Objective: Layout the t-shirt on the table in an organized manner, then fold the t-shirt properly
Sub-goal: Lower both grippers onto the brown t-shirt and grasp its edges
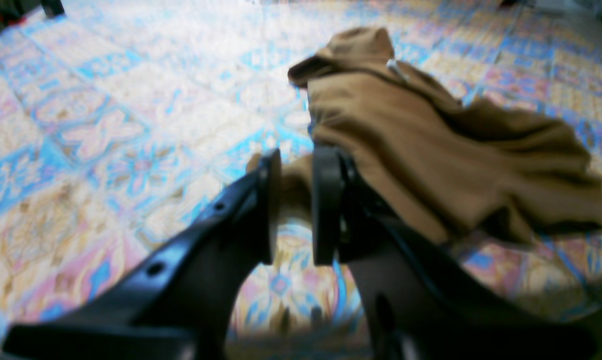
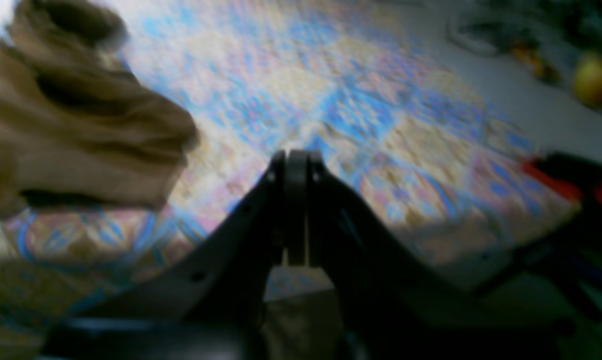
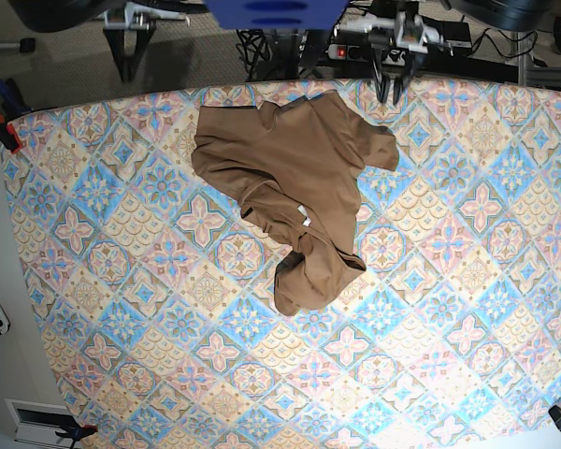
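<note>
tan t-shirt crumpled on table; left gripper slightly parted, right gripper closed, empty.

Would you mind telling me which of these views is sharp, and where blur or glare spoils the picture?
Base view: sharp, evenly lit, t-shirt crisp. Left wrist view: soft, with glare washing out the far table. Right wrist view: blurriest, the right gripper dark and the background smeared.

no writing, brand, number or sign can be read anywhere; the small white tag on the t-shirt looks blank
</note>
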Tool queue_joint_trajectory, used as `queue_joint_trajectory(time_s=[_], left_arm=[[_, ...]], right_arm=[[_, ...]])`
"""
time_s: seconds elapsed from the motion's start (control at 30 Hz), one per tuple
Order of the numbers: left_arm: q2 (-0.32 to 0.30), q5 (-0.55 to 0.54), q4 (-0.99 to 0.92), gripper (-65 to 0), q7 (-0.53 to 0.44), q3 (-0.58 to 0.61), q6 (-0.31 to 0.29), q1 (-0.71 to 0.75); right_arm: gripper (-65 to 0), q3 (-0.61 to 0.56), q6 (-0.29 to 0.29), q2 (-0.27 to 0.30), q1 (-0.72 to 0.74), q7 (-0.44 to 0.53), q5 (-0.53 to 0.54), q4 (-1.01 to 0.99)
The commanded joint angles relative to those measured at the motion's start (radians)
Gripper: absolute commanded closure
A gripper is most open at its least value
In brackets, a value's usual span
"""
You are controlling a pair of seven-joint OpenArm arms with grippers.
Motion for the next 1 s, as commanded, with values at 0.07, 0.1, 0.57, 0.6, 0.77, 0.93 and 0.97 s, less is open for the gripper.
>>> queue_joint_trajectory(time_s=[0.07,0.1,0.57,0.6,0.77,0.93,0.97], left_arm=[[-0.003,-0.004,0.164,-11.8,0.136,-0.031,0.007,0.015],[-0.003,-0.006,0.213,-11.8,0.203,-0.039,0.007,0.013],[-0.041,-0.007,0.335,-17.7,0.737,-0.111,-0.085,-0.103],[-0.041,-0.007,0.335,-19.7,0.737,-0.12,-0.098,-0.103],[-0.032,-0.006,0.332,-22.5,0.74,-0.154,-0.128,-0.122],[-0.032,0.0,0.332,-22.5,0.74,-0.156,-0.128,-0.122],[-0.032,0.0,0.331,-22.5,0.74,-0.157,-0.128,-0.12]], right_arm=[[-2.1,0.003,0.041,0.004,-0.013,-0.104,0.002,0.141],[-4.3,0.003,0.067,0.004,-0.012,-0.158,-0.006,0.177],[-30.4,-0.095,0.235,-0.015,0.113,-0.489,-0.316,0.266],[-30.4,-0.109,0.235,-0.015,0.134,-0.515,-0.342,0.274],[-30.5,-0.198,0.235,-0.015,0.245,-0.642,-0.442,0.28],[-30.5,-0.265,0.235,-0.015,0.375,-0.776,-0.522,0.276],[-30.5,-0.284,0.235,-0.015,0.4,-0.808,-0.543,0.274]])
